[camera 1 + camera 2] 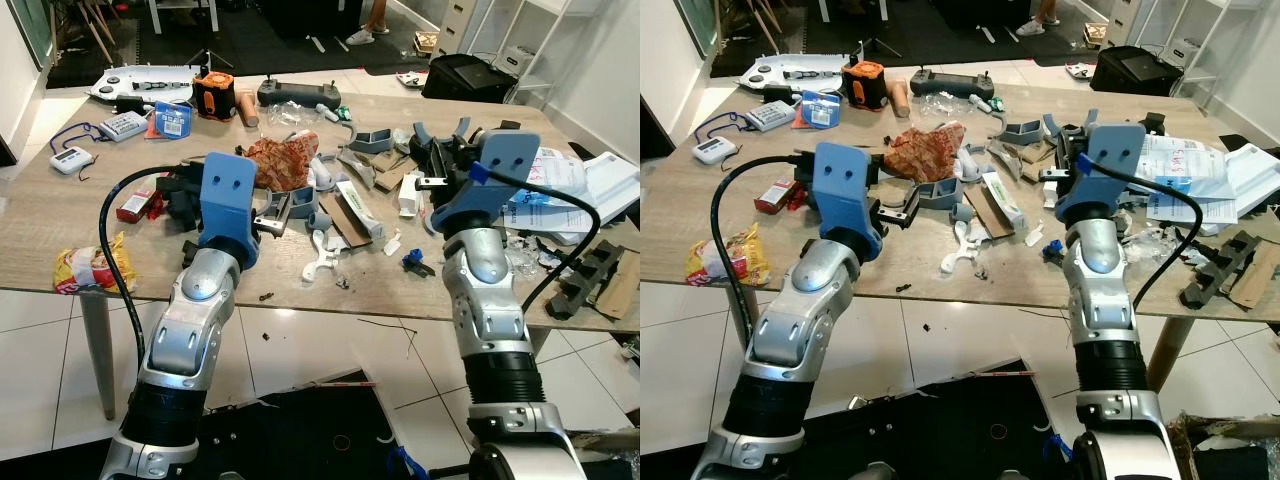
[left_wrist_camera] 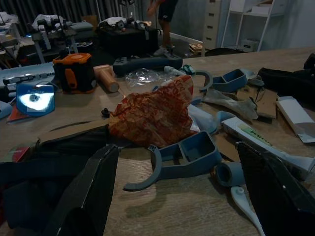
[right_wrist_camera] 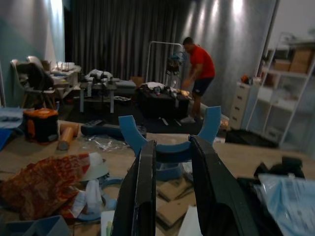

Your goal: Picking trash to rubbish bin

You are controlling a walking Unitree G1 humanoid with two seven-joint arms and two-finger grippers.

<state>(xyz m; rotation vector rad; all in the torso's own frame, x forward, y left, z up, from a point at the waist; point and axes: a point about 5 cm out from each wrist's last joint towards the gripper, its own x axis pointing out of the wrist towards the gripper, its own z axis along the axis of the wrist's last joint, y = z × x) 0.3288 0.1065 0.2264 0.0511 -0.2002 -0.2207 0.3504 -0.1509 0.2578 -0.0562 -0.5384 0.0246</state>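
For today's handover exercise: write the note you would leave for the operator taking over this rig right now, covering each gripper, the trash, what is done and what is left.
Right gripper: raised over the table, shut on a blue curved plastic piece.
Left gripper: open, low over the table, facing the crumpled red wrapper and a blue plastic bracket; holds nothing.
Other trash: yellow snack packet at the near left edge, white scraps mid-table.
Done: one piece lifted.
Left: find the bin, drop that piece, clear the rest.
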